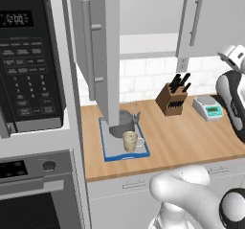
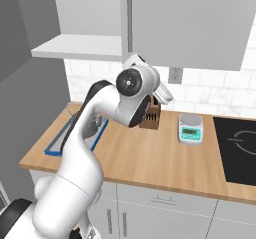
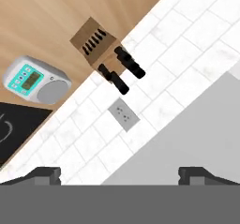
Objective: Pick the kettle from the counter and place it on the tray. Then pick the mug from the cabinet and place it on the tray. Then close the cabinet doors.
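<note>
The blue-rimmed tray (image 1: 106, 149) lies on the wooden counter (image 1: 182, 142). On it stand the dark grey kettle (image 1: 125, 122), partly hidden behind the open door, and the beige mug (image 1: 130, 140) just in front of it. The left cabinet door (image 1: 98, 46) is swung out towards me. The right door (image 1: 213, 17) looks shut. Between them shows the cabinet's white shelf (image 1: 148, 45). My gripper (image 3: 121, 175) is open and holds nothing. It is raised at the right, facing the tiled wall above the knife block (image 3: 93, 42). The arm hides most of the tray (image 2: 54, 147) in the right base view.
A knife block (image 1: 171, 100) and a small kitchen scale (image 1: 208, 107) stand at the back of the counter. A wall socket (image 3: 123, 115) sits in the tiles. A black microwave (image 1: 28, 60) and oven fill the left; a black cooktop (image 2: 237, 148) lies at the right.
</note>
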